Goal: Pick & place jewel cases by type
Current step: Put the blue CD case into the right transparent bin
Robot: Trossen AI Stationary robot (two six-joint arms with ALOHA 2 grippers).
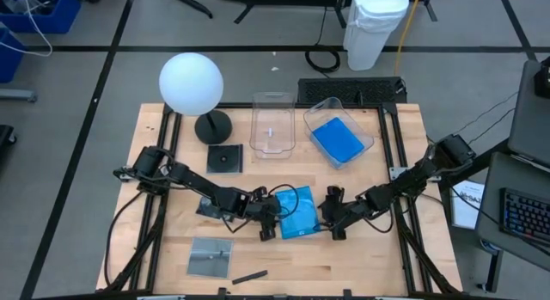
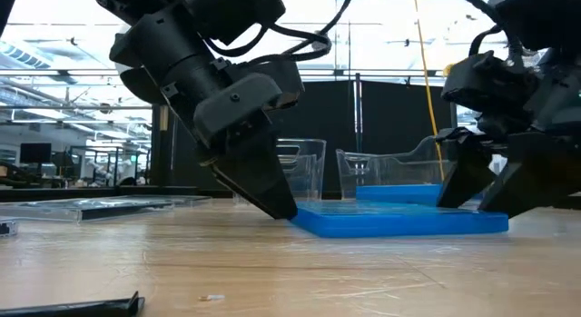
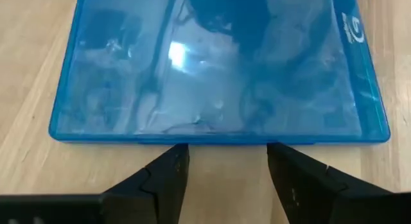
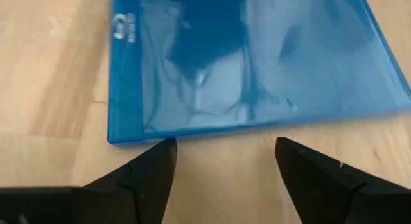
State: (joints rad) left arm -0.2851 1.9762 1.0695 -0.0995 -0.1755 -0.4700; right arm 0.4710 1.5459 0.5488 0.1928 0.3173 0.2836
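A blue jewel case [image 1: 297, 212] lies flat on the table's middle, between my two grippers. My left gripper [image 3: 228, 153] is open at the case's left edge, pointing down at a slant. My right gripper [image 4: 225, 144] is open at the case's right edge, near one corner. A second blue case [image 1: 337, 138] lies inside a clear tub [image 1: 365, 132] at the back. A dark case [image 1: 224, 158] lies flat by the lamp base, and a grey one [image 1: 210, 257] lies flat near the front left. My left gripper has both fingertips [image 3: 180, 156] right at the blue case's long left edge [image 3: 218, 139], coming slanting down from the table's left; I cannot tell whether they touch it. My right gripper's fingertips [image 4: 164, 150] stand at the opposite edge [image 4: 192, 131]; whether they touch it I cannot tell.
An empty clear tub [image 1: 273, 124] stands at the back middle. A white globe lamp [image 1: 191, 83] on a dark base stands back left. A small dark stick [image 1: 249, 276] lies near the front edge. Bare wood shows at the front right.
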